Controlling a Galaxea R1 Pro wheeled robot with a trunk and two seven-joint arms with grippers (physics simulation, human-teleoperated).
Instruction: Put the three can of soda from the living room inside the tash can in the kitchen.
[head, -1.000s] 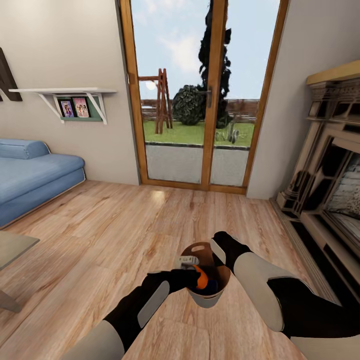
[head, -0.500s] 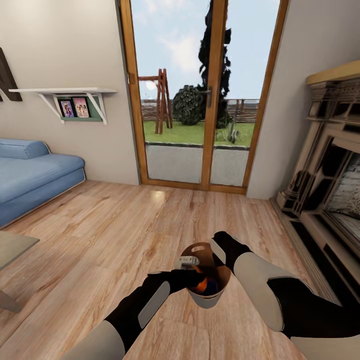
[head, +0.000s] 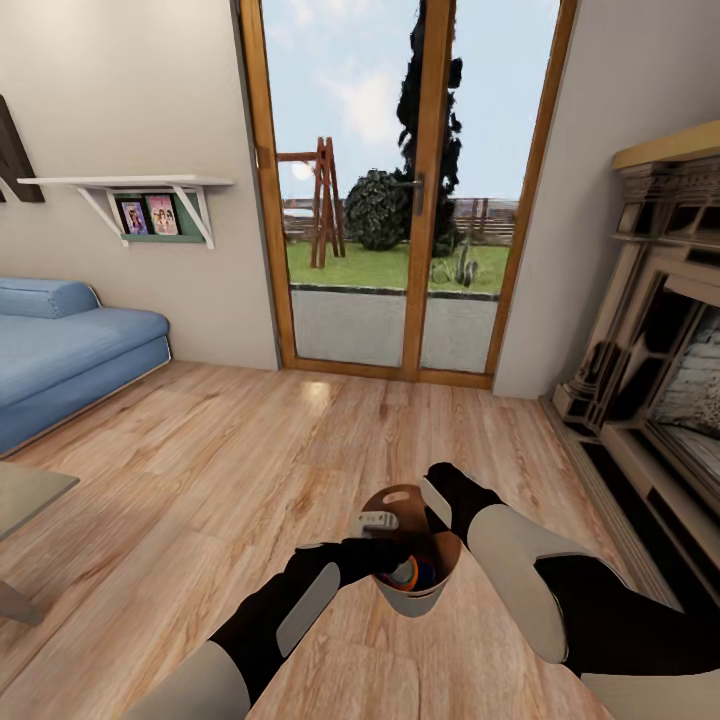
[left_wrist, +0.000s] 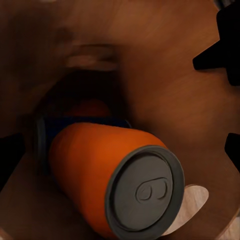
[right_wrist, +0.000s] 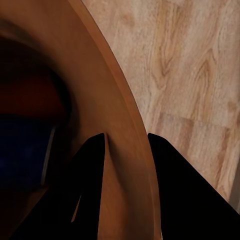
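Inside the trash can, just below the left gripper, whose fingers stand apart and empty, lies the orange soda can on the blue can. Right gripper is clamped on the bucket's rim above the orange-brown plank floor near the fireplace.

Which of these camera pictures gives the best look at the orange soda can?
The left wrist view: the orange can lies large inside the trash can, silvery top towards the camera. The head view shows it as a small orange patch in the bucket. The right wrist view shows mainly the bucket's rim, pinched by the right end effector.
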